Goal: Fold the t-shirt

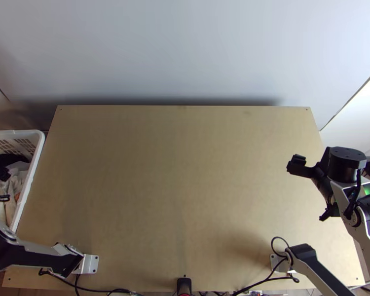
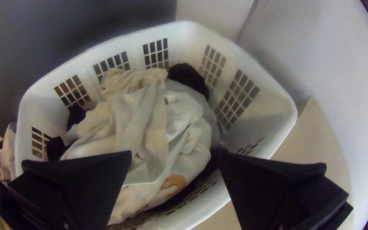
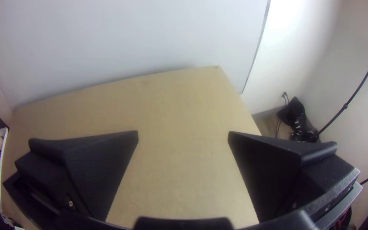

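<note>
Pale cloth (image 2: 143,119) lies bunched in the white basket (image 1: 39,144), which stands at the table's left side; which piece in the pile is the t-shirt, I can't tell. One length of the pale cloth drapes over the heap in long, loose folds, and in the top view the folds run roughly along the basket's rim nearest the table. Which way a neck or hem points can't be made out. An orange patch (image 2: 173,182) marks the pale cloth near one basket wall. Black cloth (image 2: 188,78) is tucked beside it, against the basket's inner side.

The left gripper (image 1: 4,185) hangs over the basket, its two fingers standing apart above the heap. The right gripper (image 1: 309,191) is above the right part of the table (image 1: 175,172), fingers spread wide, bare wood between them in its own wrist view.

A pale wall (image 1: 175,54) rises behind the table's far edge. Black cables (image 1: 278,239) curl by the right arm's base and trail along the near edge. In the right wrist view, a dark bag (image 3: 294,110) sits on the floor beyond the table, near a thin black pole (image 3: 358,90).
</note>
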